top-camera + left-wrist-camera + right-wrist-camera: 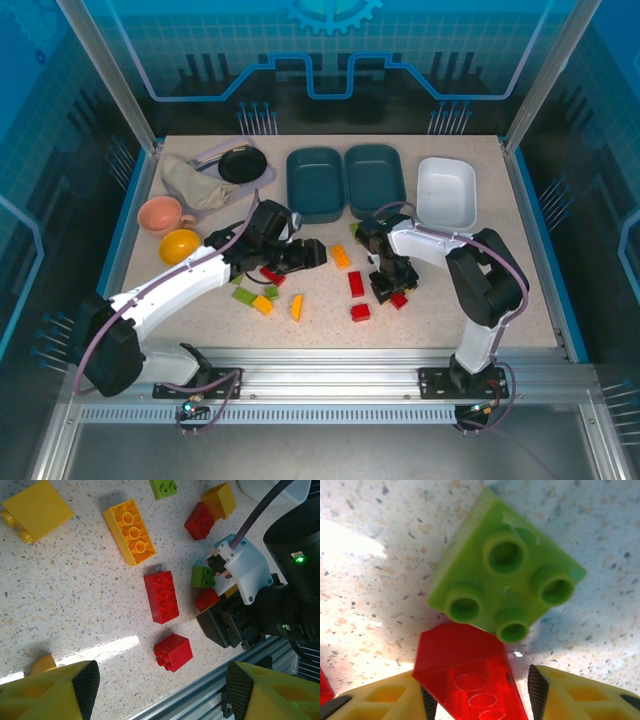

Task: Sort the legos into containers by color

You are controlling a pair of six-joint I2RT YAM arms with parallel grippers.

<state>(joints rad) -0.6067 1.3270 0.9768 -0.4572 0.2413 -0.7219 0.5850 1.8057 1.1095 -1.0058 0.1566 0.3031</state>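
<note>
Red, orange-yellow and light green legos lie scattered mid-table. My right gripper [481, 695] is low over a red lego [470, 672] that sits tilted between its fingers. The lego lies against the left pad, and a thin strip of table shows beside the right pad [536, 692]. A green lego [505, 587] touches the red one's far end. My left gripper [161, 687] hangs open above a small red lego [172, 652], with a long red lego [161, 596] and a yellow lego [130, 531] beyond. The containers stand at the back: two teal tubs [314, 183] [374, 180] and a white tub [446, 192].
A black dish [242, 163], a crumpled cloth [190, 182], a pink bowl [161, 214] and a yellow bowl [180, 244] sit at the back left. The two grippers [305, 255] [392, 290] work close together. A metal rail [330, 358] runs along the near edge.
</note>
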